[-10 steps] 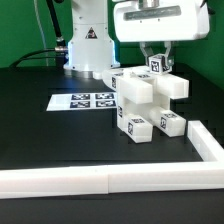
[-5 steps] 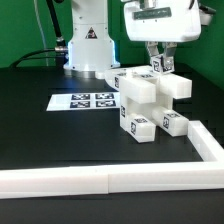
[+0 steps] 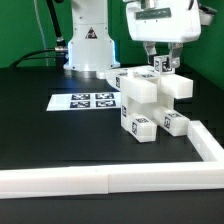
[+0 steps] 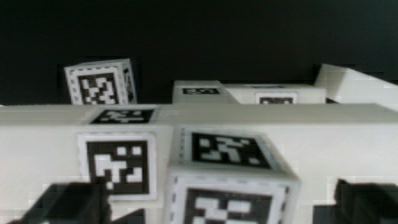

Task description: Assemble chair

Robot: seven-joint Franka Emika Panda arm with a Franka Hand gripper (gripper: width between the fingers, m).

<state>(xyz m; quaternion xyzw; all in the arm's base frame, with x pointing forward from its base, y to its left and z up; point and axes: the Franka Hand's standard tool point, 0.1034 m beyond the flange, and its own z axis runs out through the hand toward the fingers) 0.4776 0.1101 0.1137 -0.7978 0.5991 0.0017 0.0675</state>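
The partly built white chair (image 3: 140, 100) stands mid-table, made of blocky parts with black-and-white tags. My gripper (image 3: 160, 62) hangs over its top rear part, a tagged white block (image 3: 160, 64). In the wrist view the dark fingers (image 4: 80, 205) stand on either side of that tagged block (image 4: 231, 195), with a narrow gap showing on each side. The gripper (image 4: 222, 208) is open around the block. More tagged faces of the chair (image 4: 116, 150) fill the view below it.
The marker board (image 3: 85, 101) lies flat to the exterior view's left of the chair. The small white parts at the chair's base are its legs. A white L-shaped wall (image 3: 100, 180) borders the front and right. The robot base (image 3: 88, 45) stands behind.
The gripper shifted slightly toward the exterior view's right over the chair's top, then held nearly still. The chair parts have moved slightly the same way.
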